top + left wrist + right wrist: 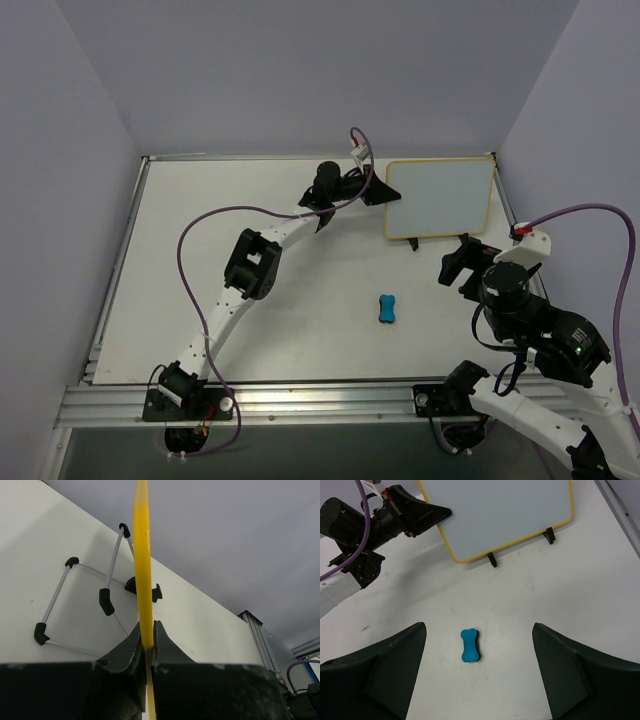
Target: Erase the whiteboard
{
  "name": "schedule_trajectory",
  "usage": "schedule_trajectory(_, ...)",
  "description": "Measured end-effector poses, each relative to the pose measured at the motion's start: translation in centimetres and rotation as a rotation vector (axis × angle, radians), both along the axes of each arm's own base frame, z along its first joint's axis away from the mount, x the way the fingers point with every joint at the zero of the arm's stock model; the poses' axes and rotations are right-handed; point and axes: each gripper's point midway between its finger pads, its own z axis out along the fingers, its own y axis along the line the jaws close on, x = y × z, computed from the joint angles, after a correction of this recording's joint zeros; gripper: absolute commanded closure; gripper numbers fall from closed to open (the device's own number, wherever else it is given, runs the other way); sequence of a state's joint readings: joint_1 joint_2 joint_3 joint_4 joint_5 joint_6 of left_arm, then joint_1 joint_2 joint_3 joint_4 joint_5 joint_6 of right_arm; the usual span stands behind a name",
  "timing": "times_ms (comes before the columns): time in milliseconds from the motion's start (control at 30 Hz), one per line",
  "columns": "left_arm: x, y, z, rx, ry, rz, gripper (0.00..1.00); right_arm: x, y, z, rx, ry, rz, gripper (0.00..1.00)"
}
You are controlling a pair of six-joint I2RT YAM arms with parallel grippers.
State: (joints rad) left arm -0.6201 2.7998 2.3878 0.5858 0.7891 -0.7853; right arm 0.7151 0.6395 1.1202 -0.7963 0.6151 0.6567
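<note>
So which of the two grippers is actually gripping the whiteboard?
The left gripper: its jaws are shut on the yellow frame of the whiteboard. The right gripper is open, clear of the board, holding nothing.

**One of Each Item, Two Arms**

The scene holds one whiteboard (440, 198), one wire stand (112, 565), one blue eraser (387, 308) and one tabletop (250, 330). There are two robot arms, a left arm (245, 265) and a right arm (540, 320). Each carries two fingers (390, 672), four in all.

Whiteboard (142, 555) edge-on, clamped in left hand (147, 632)
</note>
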Motion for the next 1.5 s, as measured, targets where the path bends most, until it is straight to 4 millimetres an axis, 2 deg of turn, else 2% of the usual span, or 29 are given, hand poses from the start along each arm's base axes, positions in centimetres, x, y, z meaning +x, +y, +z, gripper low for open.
schedule_trajectory(500,0.3,1.0,-1.8,-0.028,0.042,0.020,0.97,0.1,0.5,0.2,0.018,-0.007,0.020,0.17)
schedule_trajectory(567,0.4,1.1,-2.3,-0.032,0.050,0.030,0.93,0.1,0.6,0.0,0.019,-0.007,0.024,0.17)
schedule_trajectory(633,0.4,1.3,-2.8,-0.042,0.060,0.039,0.84,0.2,0.7,-0.2,0.018,-0.003,0.027,0.17)
schedule_trajectory(700,0.4,1.4,-3.0,-0.053,0.062,0.050,0.83,0.2,0.7,-0.2,0.018,-0.002,0.028,0.17)
schedule_trajectory(767,0.5,1.5,-3.3,-0.057,0.066,0.063,0.75,0.1,0.7,-0.2,0.017,-0.002,0.030,0.17)
schedule_trajectory(967,0.8,1.9,-3.9,-0.058,0.069,0.079,0.70,0.1,0.7,-0.2,0.019,-0.004,0.030,0.17)
schedule_trajectory(1033,0.7,1.8,-3.8,-0.059,0.062,0.080,0.64,0.1,0.7,-0.1,0.022,-0.007,0.031,0.17)
schedule_trajectory(1067,0.7,1.8,-3.8,-0.059,0.059,0.079,0.52,0.0,0.6,-0.1,0.023,-0.008,0.031,0.17)
schedule_trajectory(1100,0.7,1.8,-3.8,-0.058,0.052,0.080,0.46,0.0,0.6,0.0,0.024,-0.010,0.031,0.17)
schedule_trajectory(1167,0.7,1.8,-3.7,-0.057,0.047,0.080,0.41,-0.1,0.6,0.0,0.026,-0.012,0.031,0.17)
schedule_trajectory(1200,0.7,1.7,-3.7,-0.056,0.040,0.080,0.34,-0.1,0.6,0.0,0.027,-0.013,0.031,0.17)
schedule_trajectory(1400,0.0,1.4,-3.9,-0.036,0.011,0.082,0.16,-0.1,0.6,0.0,0.028,-0.012,0.033,0.17)
schedule_trajectory(1433,-0.2,1.3,-3.9,-0.031,0.003,0.084,0.06,-0.1,0.6,0.0,0.029,-0.012,0.034,0.17)
schedule_trajectory(1500,-0.2,1.3,-4.0,-0.019,0.001,0.097,0.06,-0.1,0.7,0.0,0.029,-0.011,0.036,0.17)
